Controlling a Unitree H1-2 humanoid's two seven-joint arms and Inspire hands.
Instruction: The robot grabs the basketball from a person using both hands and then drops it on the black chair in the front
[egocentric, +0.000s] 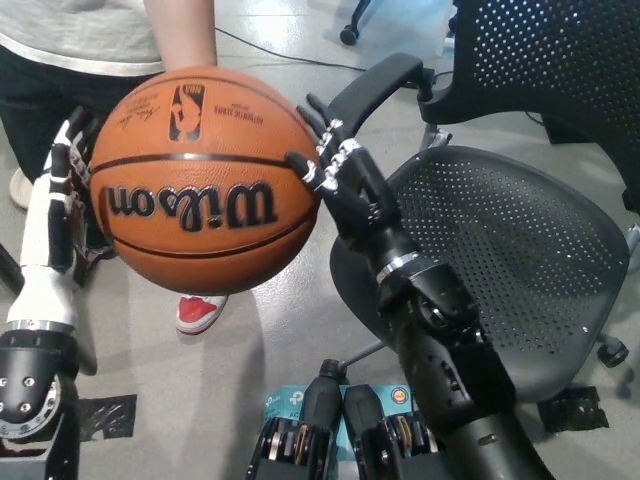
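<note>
White left hand (50, 235) w/ black joints, black right hand (340, 185) w/ silver knuckles
</note>
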